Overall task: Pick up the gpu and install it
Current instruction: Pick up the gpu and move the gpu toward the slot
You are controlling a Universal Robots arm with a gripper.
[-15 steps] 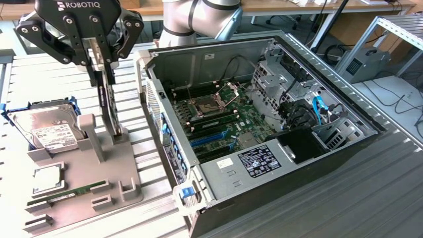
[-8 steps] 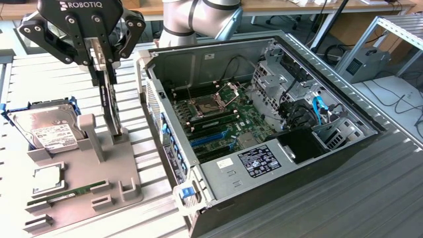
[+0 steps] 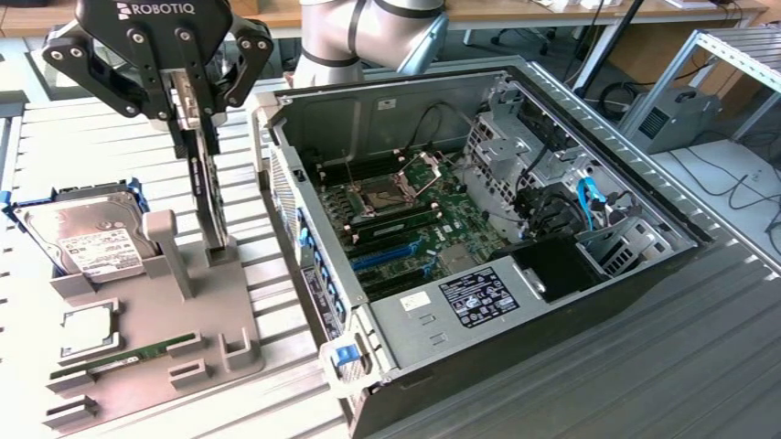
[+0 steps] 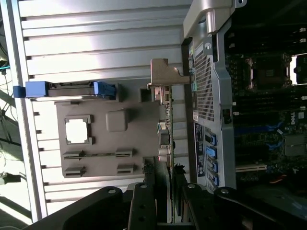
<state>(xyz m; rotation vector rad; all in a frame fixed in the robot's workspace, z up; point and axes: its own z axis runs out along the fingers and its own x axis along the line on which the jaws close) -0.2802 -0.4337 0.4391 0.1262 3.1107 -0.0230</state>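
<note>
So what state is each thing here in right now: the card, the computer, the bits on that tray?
gpu: upright, edge-on, gripped near its top, over the grey tray, not in the computer.
tool: shut on the gpu.
computer case: lying on its side, open, insides exposed.
hard drive: propped at a slant on the tray.
memory stick: standing on its long edge in the tray.

So the tray (image 3: 208,311) sits on the surface (image 3: 683,366), just beside the PC case (image 3: 488,229), on the exterior view's left of it. The gpu (image 3: 201,183) stands upright on edge at the tray's edge nearest the case, with the gripper (image 3: 197,137) fingers either side of its top. Hard drive (image 3: 91,242) is in the tray's back corner away from the case, and the memory stick (image 3: 128,355) stands along its front edge.
</note>
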